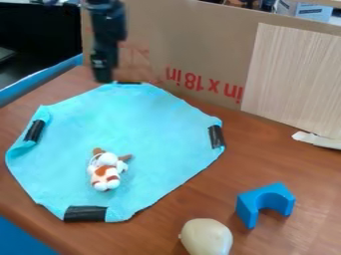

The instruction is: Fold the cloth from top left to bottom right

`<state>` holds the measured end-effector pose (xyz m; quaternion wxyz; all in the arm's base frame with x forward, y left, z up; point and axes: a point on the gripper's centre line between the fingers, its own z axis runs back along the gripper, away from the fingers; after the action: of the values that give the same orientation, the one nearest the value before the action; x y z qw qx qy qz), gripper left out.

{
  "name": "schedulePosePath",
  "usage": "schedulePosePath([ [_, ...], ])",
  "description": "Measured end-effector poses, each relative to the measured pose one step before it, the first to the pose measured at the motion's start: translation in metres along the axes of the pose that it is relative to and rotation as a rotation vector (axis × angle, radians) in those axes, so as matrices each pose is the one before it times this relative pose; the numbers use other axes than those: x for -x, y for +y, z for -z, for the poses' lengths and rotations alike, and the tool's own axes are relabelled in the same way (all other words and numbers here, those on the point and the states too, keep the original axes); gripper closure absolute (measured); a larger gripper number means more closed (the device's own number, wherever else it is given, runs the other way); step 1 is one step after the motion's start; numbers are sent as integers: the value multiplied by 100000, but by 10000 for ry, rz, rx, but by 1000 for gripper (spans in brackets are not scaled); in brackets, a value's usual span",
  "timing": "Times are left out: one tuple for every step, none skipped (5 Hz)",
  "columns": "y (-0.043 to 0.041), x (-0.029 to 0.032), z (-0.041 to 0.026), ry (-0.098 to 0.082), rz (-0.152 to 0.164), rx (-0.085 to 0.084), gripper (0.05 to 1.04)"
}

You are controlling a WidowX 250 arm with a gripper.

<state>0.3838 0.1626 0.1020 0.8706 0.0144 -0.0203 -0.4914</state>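
Note:
My black gripper point(103, 74) hangs at the upper left, over the far edge of the cloth beside the cardboard. The light blue cloth point(156, 134) lies spread out on the wooden table, with black tape pieces at its left, right, near and far edges. Its left edge curls up a little around the tape there. A small white and brown plush toy point(106, 172) rests on the lower middle part of the cloth, apart from the gripper.
A blue arch block point(265, 201) and a pale rounded object point(206, 237) stand on the table point(180, 209) at the lower right. Cardboard point(193, 45) with a light wood-grain panel point(293, 79) walls off the back. A whitish strip point(316, 140) lies at the right edge.

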Motion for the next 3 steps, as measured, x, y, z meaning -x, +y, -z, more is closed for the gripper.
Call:
schedulePosePath([
  [791, 142, 645, -252, 45, -313, 83],
  [677, -157, 1027, -142, 197, -634, 83],
  [26, -147, 1786, -467, 140, -520, 83],
])
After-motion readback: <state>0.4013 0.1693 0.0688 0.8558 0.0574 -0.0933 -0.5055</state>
